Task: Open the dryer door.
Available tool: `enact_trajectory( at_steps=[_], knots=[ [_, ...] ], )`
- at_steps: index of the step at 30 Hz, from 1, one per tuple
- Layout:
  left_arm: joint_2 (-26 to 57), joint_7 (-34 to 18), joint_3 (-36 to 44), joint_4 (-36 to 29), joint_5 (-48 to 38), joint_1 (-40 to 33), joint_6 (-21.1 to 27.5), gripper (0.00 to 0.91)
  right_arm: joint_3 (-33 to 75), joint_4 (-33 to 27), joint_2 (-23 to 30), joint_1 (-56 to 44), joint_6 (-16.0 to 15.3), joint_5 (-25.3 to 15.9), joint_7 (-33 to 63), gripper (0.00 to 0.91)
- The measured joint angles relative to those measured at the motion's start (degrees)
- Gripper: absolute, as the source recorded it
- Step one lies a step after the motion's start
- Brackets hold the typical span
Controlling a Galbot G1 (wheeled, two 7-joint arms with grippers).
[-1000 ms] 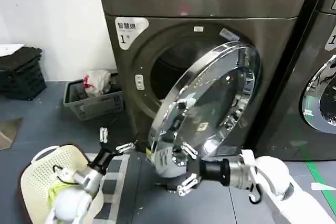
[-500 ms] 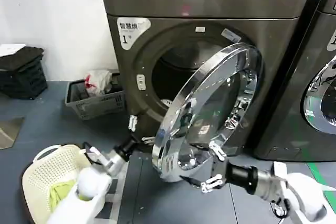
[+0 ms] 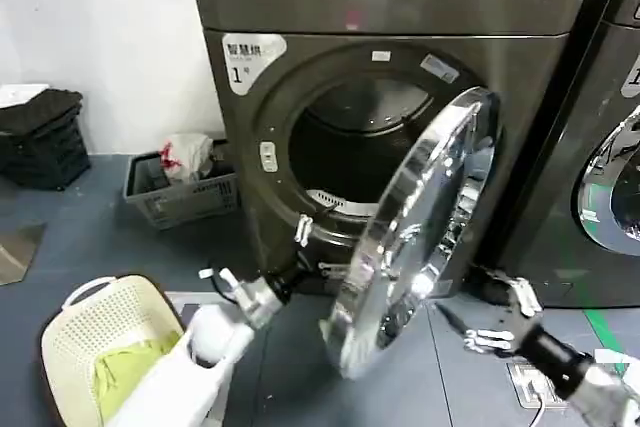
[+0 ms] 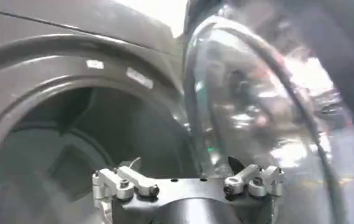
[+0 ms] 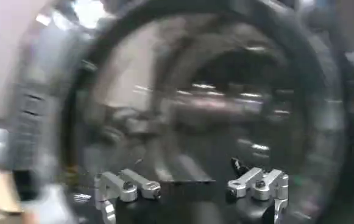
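Observation:
The dryer door [image 3: 425,232], a big chrome-rimmed porthole, stands swung wide open and almost edge-on in front of the dark drum opening [image 3: 350,147]. My left gripper [image 3: 318,250] is open at the lower rim of the opening, just left of the door's bottom edge, holding nothing. In the left wrist view that gripper [image 4: 187,175] faces the drum, with the door's chrome rim [image 4: 256,109] beside it. My right gripper [image 3: 497,315] is open, low and to the right of the door, with nothing between its fingers. The right wrist view has this gripper [image 5: 189,176] facing the door's face [image 5: 195,91].
A white laundry basket [image 3: 90,322] with green cloth stands on the floor at the lower left. A grey basket [image 3: 180,197] and a stack of black crates [image 3: 40,137] are by the wall. The neighbouring machine [image 3: 610,187] stands close on the right.
The door has swung further open, towards the right. My left gripper moved up and right to the opening's lower rim. My right gripper drew back to the right, off the door.

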Motion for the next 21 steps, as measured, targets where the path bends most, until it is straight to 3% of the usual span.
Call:
enact_trajectory(
  at_steps=[11,21],
  knots=[
    [-1.91,-1.13,7.24,2.85,-0.82,-5.4,-0.93,0.907,13.11,2.8,12.28,-7.91,1.35,-4.02,14.41,0.907],
    [-4.63,-3.01,12.59,6.53,-0.45,-9.88,-1.02,0.907,22.46,-2.38,22.07,-9.41,3.83,-5.31,32.75,0.907]
  ],
)
